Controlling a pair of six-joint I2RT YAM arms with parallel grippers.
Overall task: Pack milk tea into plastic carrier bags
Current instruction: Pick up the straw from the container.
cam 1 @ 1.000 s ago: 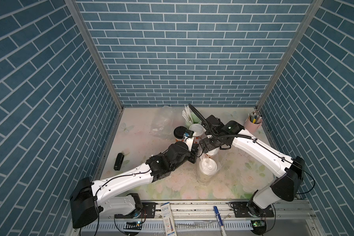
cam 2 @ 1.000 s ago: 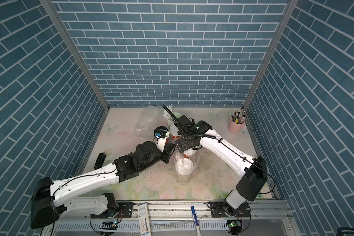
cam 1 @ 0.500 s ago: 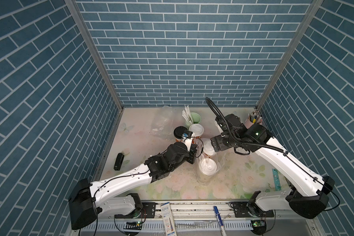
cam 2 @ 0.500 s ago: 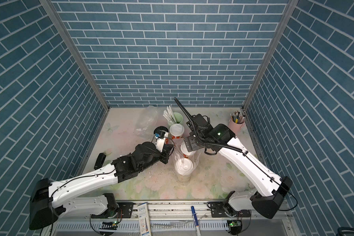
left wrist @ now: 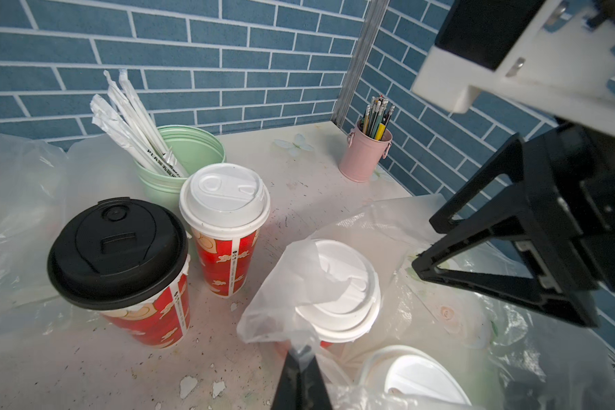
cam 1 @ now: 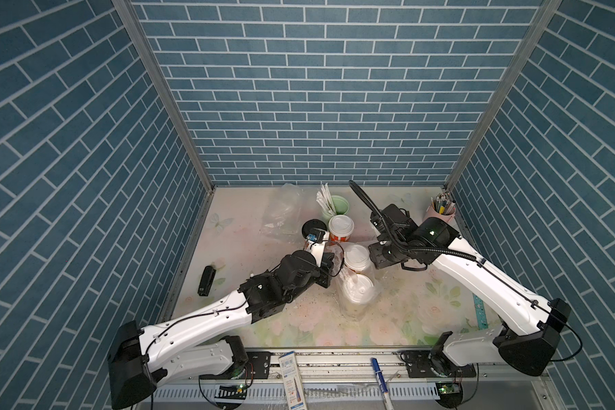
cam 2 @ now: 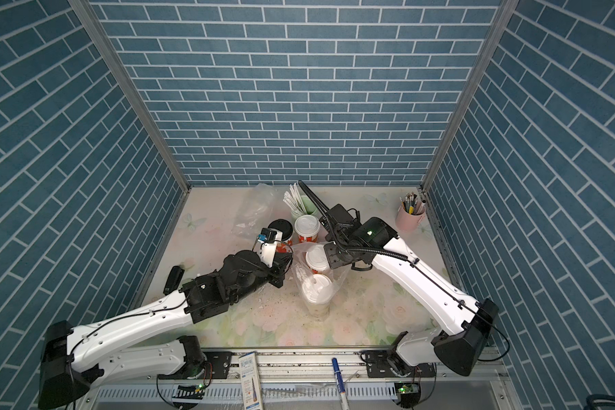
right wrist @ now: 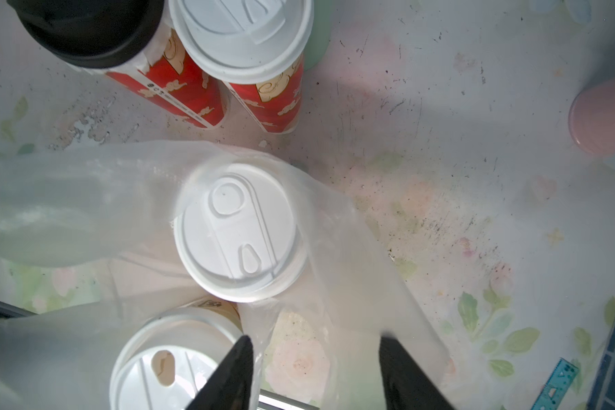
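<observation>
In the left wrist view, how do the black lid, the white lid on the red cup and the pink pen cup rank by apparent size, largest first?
1. black lid: largest, though nearest the camera.
2. white lid on the red cup.
3. pink pen cup: smallest, though farthest away, so real sizes are unsure.

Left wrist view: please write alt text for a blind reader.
The left gripper pinches the edge of a thin transparent plastic bag draped over a white-lidded paper cup. Beyond it stand a black-lidded red paper cup and a white-lidded red paper cup; the right gripper hangs open.
</observation>
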